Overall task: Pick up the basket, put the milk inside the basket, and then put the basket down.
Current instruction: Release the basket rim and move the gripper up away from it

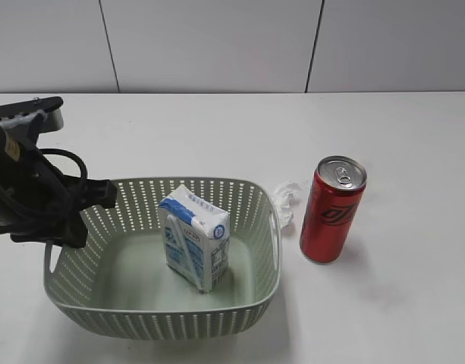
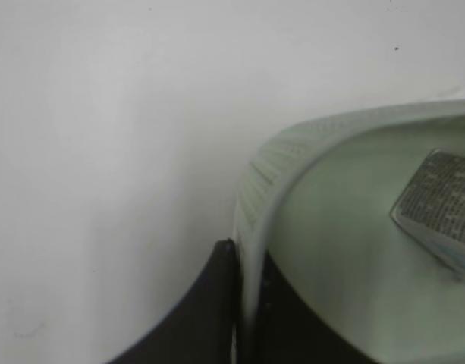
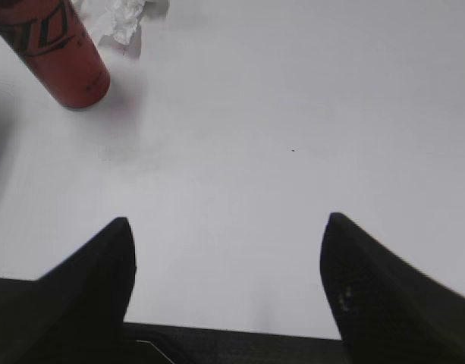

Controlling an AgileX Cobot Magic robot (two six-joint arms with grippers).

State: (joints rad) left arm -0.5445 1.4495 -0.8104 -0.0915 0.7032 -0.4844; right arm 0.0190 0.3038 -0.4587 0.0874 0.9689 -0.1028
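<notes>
The pale green basket (image 1: 247,303) stands at the front left of the white table. The white-and-blue milk carton (image 1: 194,236) stands upright inside it. My left gripper (image 1: 73,227) is shut on the basket's left wall; in the left wrist view its two dark fingers (image 2: 243,288) pinch the rim (image 2: 255,189), and a corner of the milk (image 2: 444,212) shows at the right. My right gripper (image 3: 226,235) is open and empty above bare table; it does not show in the exterior view.
A tall red soda can (image 1: 332,210) stands right of the basket, with a crumpled white paper (image 1: 287,199) between them. Both also show in the right wrist view, the can (image 3: 54,53) at top left and the paper (image 3: 118,17) beside it.
</notes>
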